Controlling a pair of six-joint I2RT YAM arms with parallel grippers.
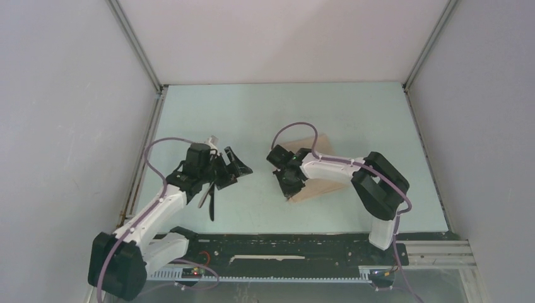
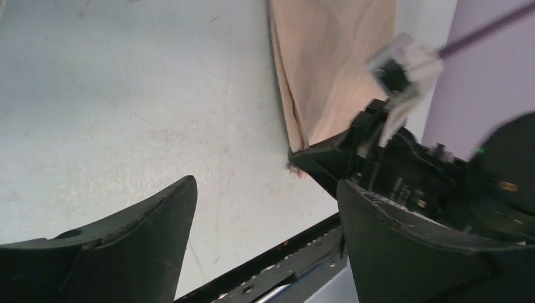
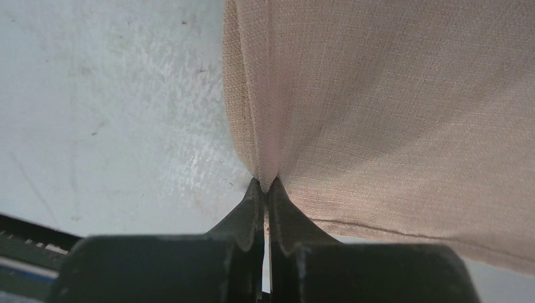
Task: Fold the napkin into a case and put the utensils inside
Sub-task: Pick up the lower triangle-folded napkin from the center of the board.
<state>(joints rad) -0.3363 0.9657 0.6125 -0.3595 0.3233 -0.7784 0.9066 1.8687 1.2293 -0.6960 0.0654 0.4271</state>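
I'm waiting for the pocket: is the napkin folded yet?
Folded over: the napkin shows a doubled, layered edge, pinched in the right gripper.

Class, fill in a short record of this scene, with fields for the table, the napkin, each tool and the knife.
table: pale green surface
napkin: beige cloth lying on the table
right tool: shut, pinching the napkin's edge
left tool: open, holding nothing, above bare table
knife: slim, black, on the table close to the left tool
fork: not clearly visible
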